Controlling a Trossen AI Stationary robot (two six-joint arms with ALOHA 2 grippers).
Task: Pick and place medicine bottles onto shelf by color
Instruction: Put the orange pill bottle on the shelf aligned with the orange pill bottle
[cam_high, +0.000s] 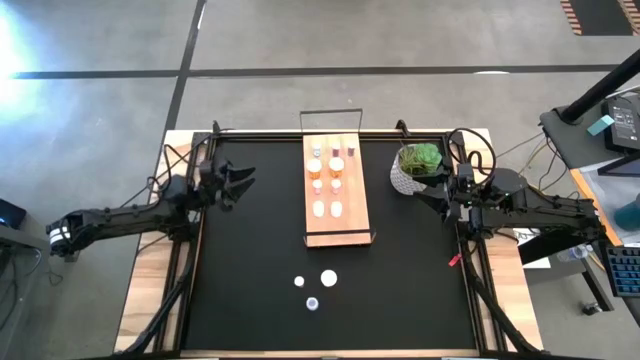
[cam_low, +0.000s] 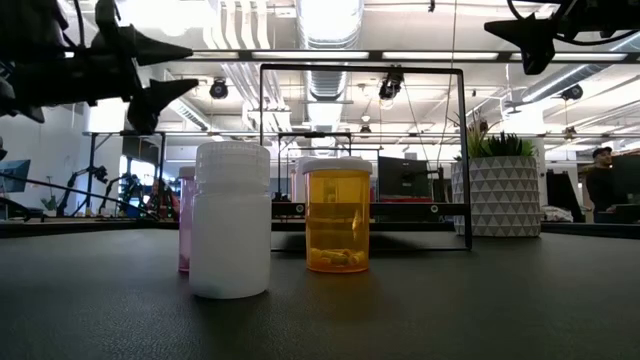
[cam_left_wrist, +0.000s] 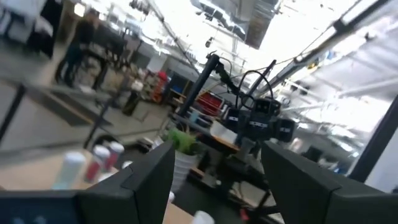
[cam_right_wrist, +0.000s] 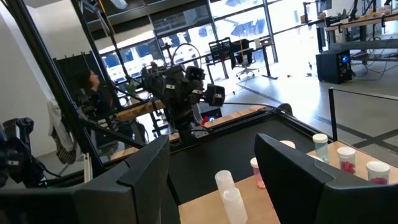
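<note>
The light-wood shelf (cam_high: 353, 215) lies at the table's middle, its wire frame (cam_high: 330, 113) at the far end. Several bottles stand on it by their bases, orange (cam_high: 314, 166), pink (cam_high: 336, 163) and white (cam_high: 320, 208). Three more stand on the black mat near the front: a white one (cam_low: 231, 220), an orange one (cam_low: 337, 228) and a pink one (cam_low: 184, 220) half hidden behind the white. My left gripper (cam_high: 245, 180) hangs open and empty in the air left of the shelf. My right gripper (cam_high: 425, 197) hangs open and empty right of it, beside the plant.
A green plant in a white pot (cam_high: 418, 166) stands right of the shelf, close to my right gripper. The mat (cam_high: 250, 280) lies bare left and right of the three front bottles. People show in the room beyond the table (cam_right_wrist: 87, 84).
</note>
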